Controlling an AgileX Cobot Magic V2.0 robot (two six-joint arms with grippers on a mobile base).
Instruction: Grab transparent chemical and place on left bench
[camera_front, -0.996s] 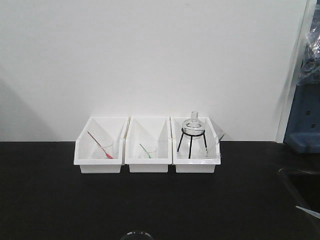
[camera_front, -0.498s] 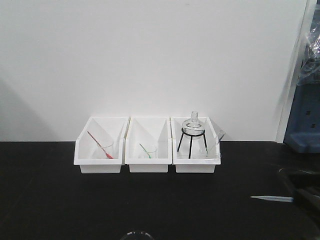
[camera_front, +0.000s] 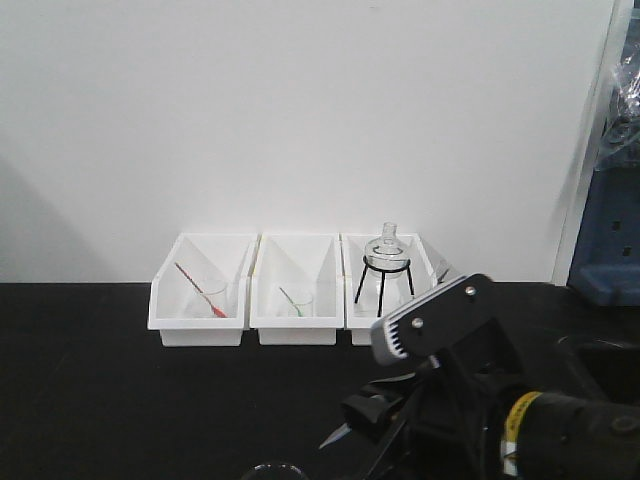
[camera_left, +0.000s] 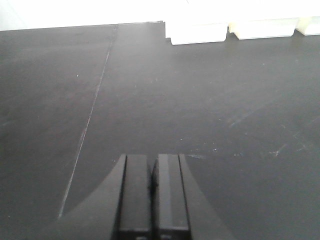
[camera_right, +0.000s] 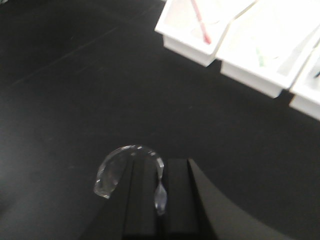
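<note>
The transparent chemical (camera_right: 125, 161) is a clear glass beaker. My right gripper (camera_right: 161, 170) is shut but not holding it, and the beaker's round rim arcs over the left finger. It stands on the black bench (camera_right: 75, 90). In the front view only the beaker's rim (camera_front: 272, 467) shows at the bottom edge, with my right arm (camera_front: 470, 400) just to its right. My left gripper (camera_left: 152, 161) is shut on nothing, low over bare bench (camera_left: 200, 90).
Three white bins stand in a row against the white wall. The left bin (camera_front: 200, 305) holds a tiny beaker with a red stick, the middle bin (camera_front: 296, 305) one with a green stick. The right bin holds a round flask on a black tripod (camera_front: 384, 265). Blue equipment (camera_front: 610, 240) stands far right.
My right arm's links have swung into the front view from the right and now cover the bench's right half. The beaker rim at the bottom edge has stayed put.
</note>
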